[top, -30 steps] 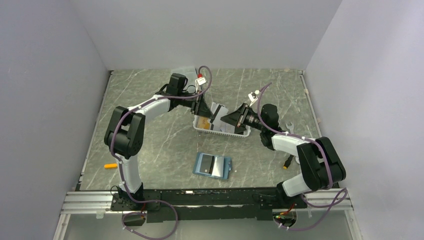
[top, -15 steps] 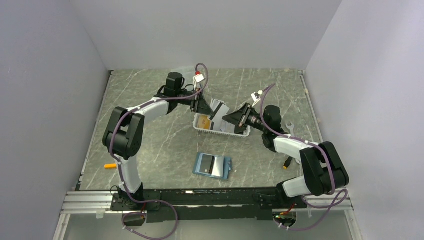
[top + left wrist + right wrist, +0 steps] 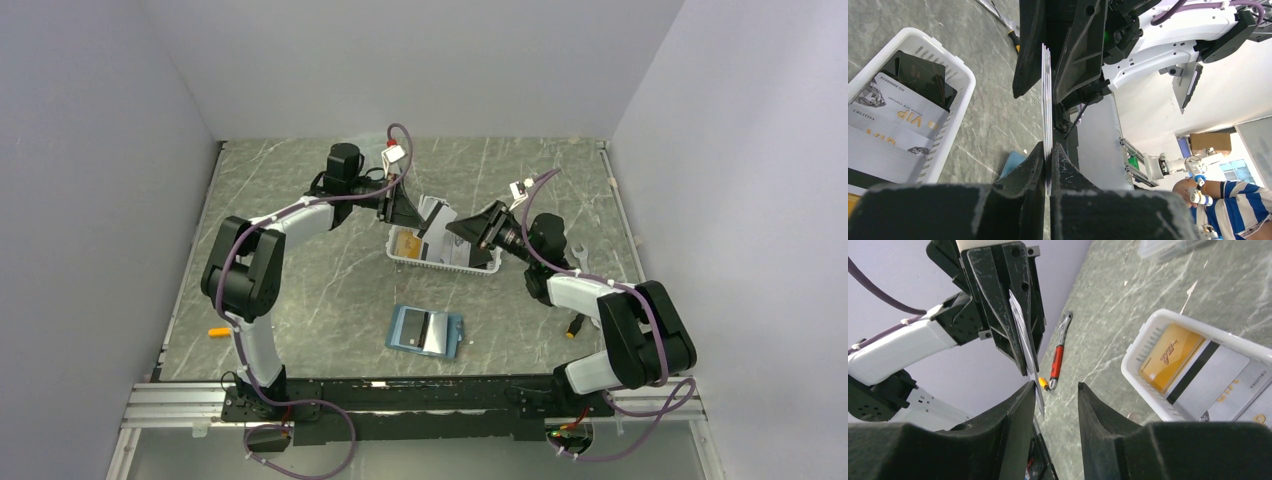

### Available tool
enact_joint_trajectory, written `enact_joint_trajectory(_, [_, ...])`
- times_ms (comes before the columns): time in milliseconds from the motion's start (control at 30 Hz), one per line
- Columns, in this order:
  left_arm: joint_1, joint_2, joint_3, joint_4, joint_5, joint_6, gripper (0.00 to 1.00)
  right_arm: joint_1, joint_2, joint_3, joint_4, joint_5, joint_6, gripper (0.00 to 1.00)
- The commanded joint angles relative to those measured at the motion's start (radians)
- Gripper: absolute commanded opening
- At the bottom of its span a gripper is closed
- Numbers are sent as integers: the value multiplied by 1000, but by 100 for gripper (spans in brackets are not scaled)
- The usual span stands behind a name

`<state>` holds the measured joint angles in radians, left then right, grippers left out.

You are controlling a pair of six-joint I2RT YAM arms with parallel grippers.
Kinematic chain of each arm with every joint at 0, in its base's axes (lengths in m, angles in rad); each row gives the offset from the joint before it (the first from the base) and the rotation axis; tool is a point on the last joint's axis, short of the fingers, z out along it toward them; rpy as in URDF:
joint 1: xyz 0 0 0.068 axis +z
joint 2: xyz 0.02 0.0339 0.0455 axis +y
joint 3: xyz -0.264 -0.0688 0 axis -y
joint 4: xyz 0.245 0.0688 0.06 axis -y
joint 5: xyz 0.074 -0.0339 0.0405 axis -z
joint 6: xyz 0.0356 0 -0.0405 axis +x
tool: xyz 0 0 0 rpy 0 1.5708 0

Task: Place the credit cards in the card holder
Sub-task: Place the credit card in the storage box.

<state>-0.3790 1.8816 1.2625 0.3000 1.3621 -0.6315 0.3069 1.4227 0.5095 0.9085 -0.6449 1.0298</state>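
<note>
My left gripper (image 3: 404, 206) is shut on a thin stack of pale credit cards (image 3: 434, 216), held above the white slatted basket (image 3: 404, 259). In the left wrist view the stack (image 3: 1047, 100) is edge-on between my fingertips. My right gripper (image 3: 468, 229) faces it, open. In the right wrist view the stack's free end (image 3: 1024, 342) reaches between my open jaws, close to the left finger (image 3: 1018, 425). A gold card (image 3: 1172, 354), black cards (image 3: 918, 75) and grey VIP cards (image 3: 898, 117) lie in the basket. The teal-blue card holder (image 3: 425, 331) lies open near the front.
A red-handled tool (image 3: 1057, 360) lies on the marble table beyond the cards. A small orange item (image 3: 221, 331) lies at the front left and an orange-handled tool (image 3: 577, 325) at the front right. A clear box (image 3: 1168, 247) sits at the far edge.
Both grippers have risen slightly and shifted toward the back, the left one carrying the card stack; the right gripper stays close to the stack's free end.
</note>
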Motion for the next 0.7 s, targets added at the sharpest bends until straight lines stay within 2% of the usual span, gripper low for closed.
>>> enact_joint_trajectory(0, [2,-57,-15,81,54,-33,6,-8,6,30,146,39,12,40])
enact_joint_trajectory(333, [-7,-58,-19,65,50,-18,6,21,110,106,193,28,23,37])
enact_joint_trajectory(400, [-7,-59,-18,64,49,-19,6,21,111,96,180,33,21,34])
enact_joint_trajectory(567, [-5,-57,-29,136,31,-84,5,21,106,47,154,39,28,14])
enact_joint_trajectory(667, [-3,-54,-53,250,20,-175,5,21,94,14,156,45,31,11])
